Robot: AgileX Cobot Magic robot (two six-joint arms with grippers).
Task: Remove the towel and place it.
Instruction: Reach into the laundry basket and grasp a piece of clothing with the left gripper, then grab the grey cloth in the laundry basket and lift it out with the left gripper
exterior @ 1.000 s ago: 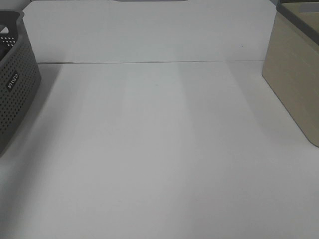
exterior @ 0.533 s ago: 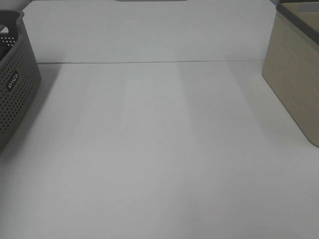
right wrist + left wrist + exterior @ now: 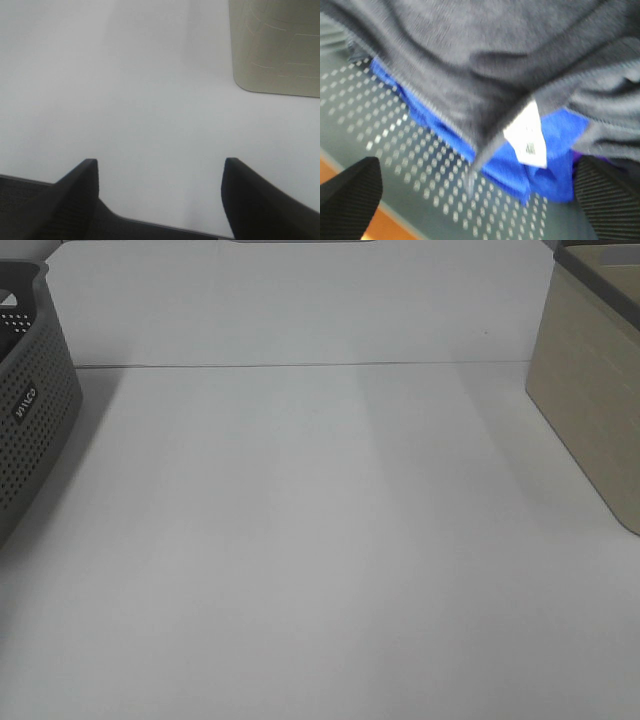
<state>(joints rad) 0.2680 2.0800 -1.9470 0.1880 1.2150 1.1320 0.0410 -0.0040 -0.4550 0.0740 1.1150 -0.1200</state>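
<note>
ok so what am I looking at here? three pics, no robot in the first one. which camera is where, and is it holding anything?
It is a two-armed robot. Each arm ends in a claw with a camera on its wrist. The high view looks down on the white table, with a dark grey perforated plastic basket at its left edge and a beige box-shaped basket at its right. Neither arm shows there. The left wrist view looks past the open left claw into the grey basket, at a dark charcoal terry towel with a white label, lying over a bright blue cloth. The right wrist view shows the open right claw above the table, near the beige basket. Nothing is held.
</note>
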